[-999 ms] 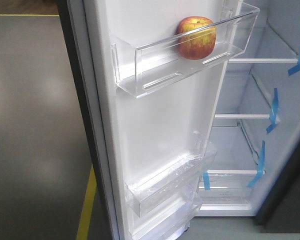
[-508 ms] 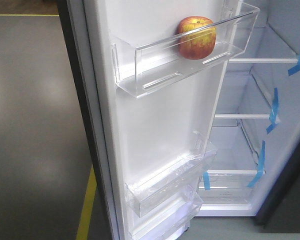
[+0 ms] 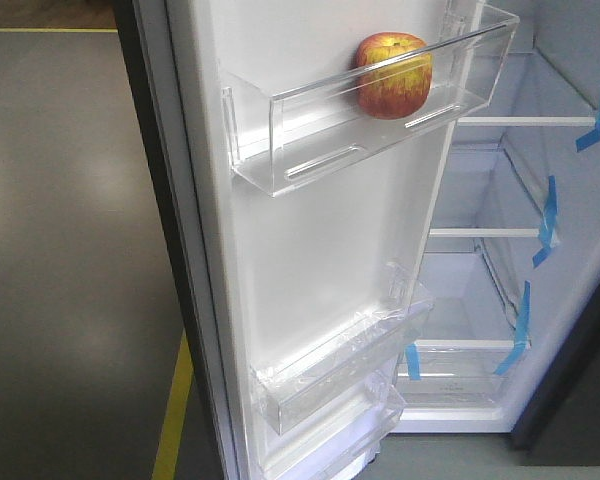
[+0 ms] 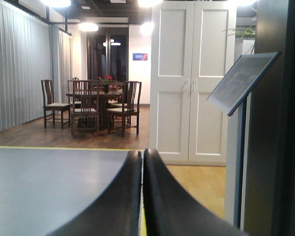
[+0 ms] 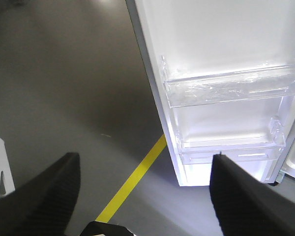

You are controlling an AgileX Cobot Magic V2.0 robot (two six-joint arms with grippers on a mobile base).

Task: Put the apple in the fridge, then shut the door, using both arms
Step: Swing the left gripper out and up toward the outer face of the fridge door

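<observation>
The red and yellow apple [image 3: 392, 75] rests in the top clear bin [image 3: 310, 150] on the inside of the open door [image 3: 310, 260]. Behind it, the fridge [image 3: 500, 180] shows its white interior with glass shelves and blue tape strips. No gripper appears in the front view. In the left wrist view my left gripper [image 4: 142, 156] is shut with nothing in it, pointing out over the grey floor beside the dark door edge [image 4: 273, 123]. My right gripper [image 5: 145, 169] is wide open and holds nothing, hanging above the floor by the door's lower bins [image 5: 231, 88].
A yellow floor line [image 5: 137, 177] runs under the door's bottom corner. Grey floor [image 3: 70, 250] lies left of the door. Ahead of the left wrist are a sign stand [image 4: 241, 83], white cabinet doors [image 4: 191, 83] and a dining table with chairs [image 4: 93, 105].
</observation>
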